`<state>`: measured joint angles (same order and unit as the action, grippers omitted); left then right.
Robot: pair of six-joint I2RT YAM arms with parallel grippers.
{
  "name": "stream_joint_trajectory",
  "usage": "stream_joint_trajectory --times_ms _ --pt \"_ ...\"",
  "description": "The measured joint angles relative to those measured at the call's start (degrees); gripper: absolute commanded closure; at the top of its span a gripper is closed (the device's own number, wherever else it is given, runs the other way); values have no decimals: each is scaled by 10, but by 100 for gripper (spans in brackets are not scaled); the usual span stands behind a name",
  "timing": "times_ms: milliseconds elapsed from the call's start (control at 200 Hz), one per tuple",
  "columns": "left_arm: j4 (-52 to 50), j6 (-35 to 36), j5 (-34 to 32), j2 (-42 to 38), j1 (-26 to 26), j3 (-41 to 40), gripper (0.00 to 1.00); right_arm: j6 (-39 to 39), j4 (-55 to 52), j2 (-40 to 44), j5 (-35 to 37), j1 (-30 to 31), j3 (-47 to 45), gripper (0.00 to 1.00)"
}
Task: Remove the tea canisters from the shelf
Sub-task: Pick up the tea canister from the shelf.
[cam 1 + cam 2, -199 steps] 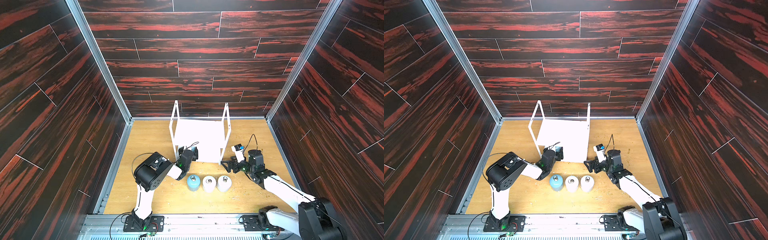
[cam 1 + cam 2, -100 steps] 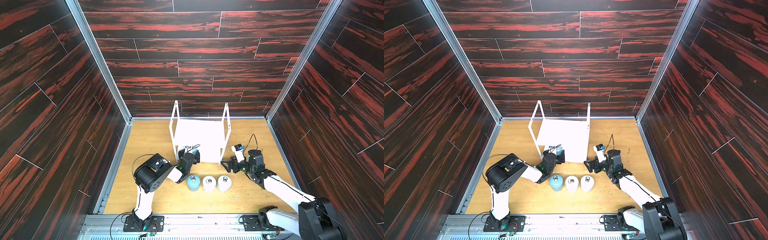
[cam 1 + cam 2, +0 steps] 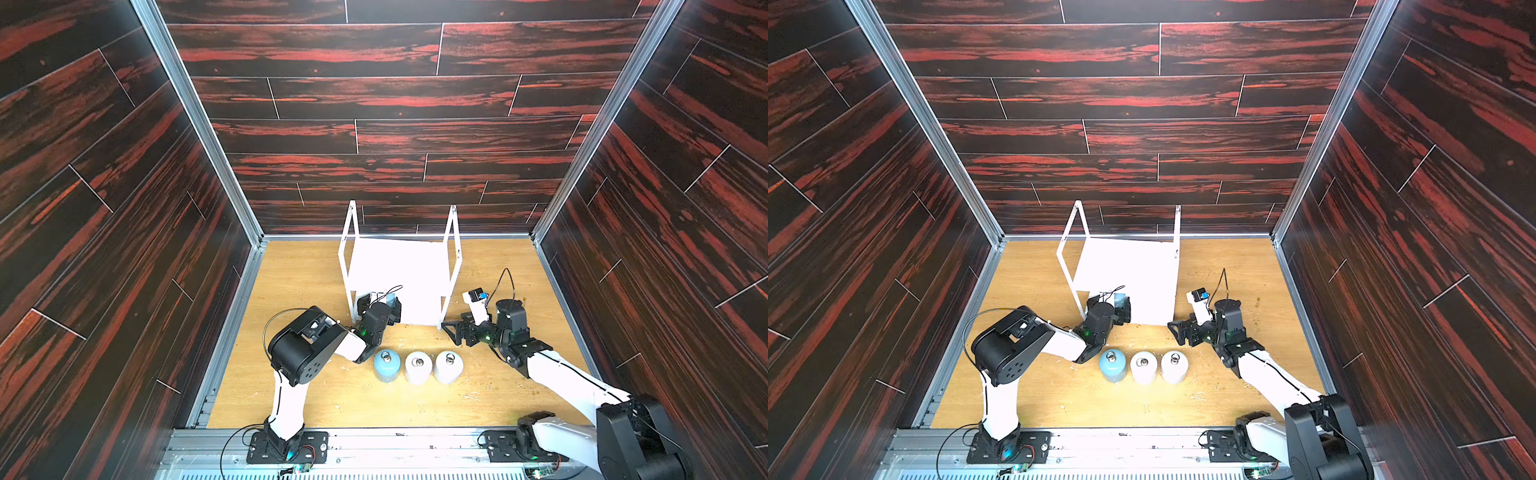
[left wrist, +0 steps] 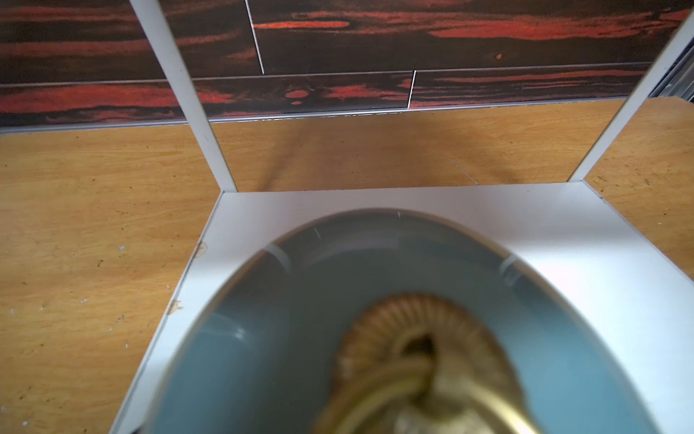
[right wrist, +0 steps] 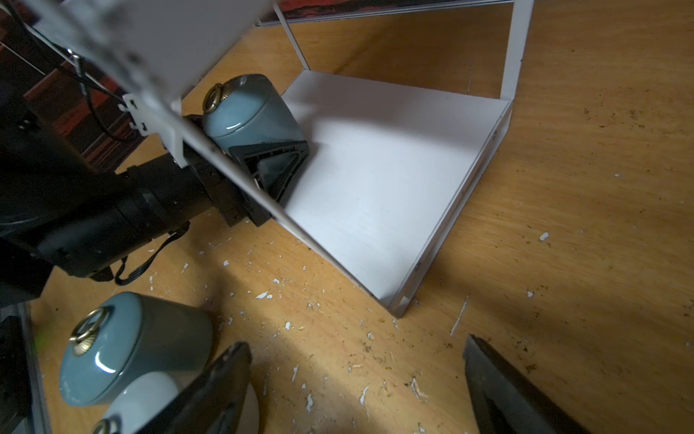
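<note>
Straddling the light blue canister (image 5: 248,109) on the lower board of the shelf (image 5: 375,169), the left gripper (image 3: 386,305) shows one black finger (image 5: 278,161) against its side — whether it pinches, I cannot tell. Its arm reaches low under the upper board, which hides part of this canister in both top views; the wrist views show it. The right gripper (image 5: 356,345), jaws spread on nothing, sits low by the shelf's front corner — nearer the arms' bases than both grippers, a second blue canister (image 3: 386,365), a middle white canister (image 3: 417,366) and an end white canister (image 3: 448,366) stand in a row.

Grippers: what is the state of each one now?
Left gripper: around the light blue canister; whether it grips cannot be told.
Right gripper: open, holding nothing.
</note>
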<state>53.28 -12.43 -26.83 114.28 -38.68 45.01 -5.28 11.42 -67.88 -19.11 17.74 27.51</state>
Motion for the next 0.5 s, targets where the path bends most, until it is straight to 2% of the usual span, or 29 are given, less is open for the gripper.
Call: stream_joint_trajectory --times_ms 190,501 --pt "-5 5 2 0 0 2 14 0 0 -3 0 0 0 7" --pt "25 6 9 -2 -3 -19 17 0 0 -5 0 0 0 7"
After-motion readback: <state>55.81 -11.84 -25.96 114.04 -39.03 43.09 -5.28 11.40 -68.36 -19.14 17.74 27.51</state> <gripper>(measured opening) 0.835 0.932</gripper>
